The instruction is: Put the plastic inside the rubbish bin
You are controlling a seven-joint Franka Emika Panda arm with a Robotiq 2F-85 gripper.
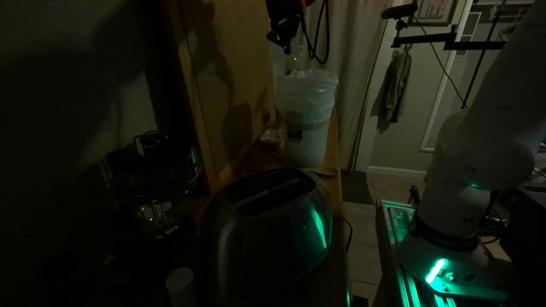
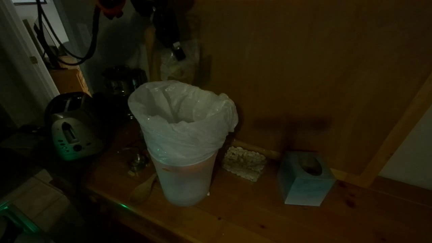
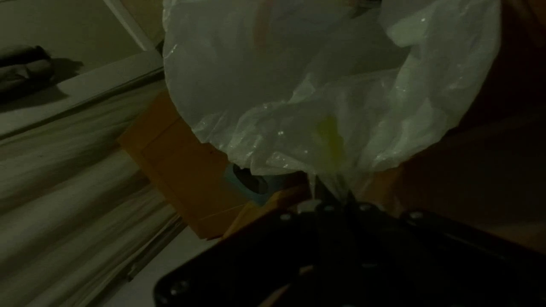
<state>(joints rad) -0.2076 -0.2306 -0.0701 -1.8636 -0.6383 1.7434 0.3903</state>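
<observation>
The rubbish bin is a pale, tapering bucket [image 1: 308, 147] with a white liner bag folded over its rim; it stands on the wooden counter in both exterior views [image 2: 187, 185]. My gripper [image 2: 178, 52] is shut on a clear, crinkled plastic [image 2: 173, 69] that hangs below the fingertips, close to the bin's rim. In an exterior view the gripper [image 1: 286, 47] and the plastic [image 1: 293, 64] are above the bin's top. In the wrist view the fingertips [image 3: 335, 198] pinch the plastic [image 3: 341, 177], which shows a yellow patch and overlaps the liner's edge [image 3: 204, 72]. Exact depth over the opening is unclear.
A metal toaster [image 1: 264, 230] stands on the counter, as does a tissue box [image 2: 305, 182]. A woven pebble-like piece [image 2: 244, 163] and a wooden spoon [image 2: 143, 189] lie beside the bin. A wooden panel [image 2: 303, 67] rises behind. The scene is very dark.
</observation>
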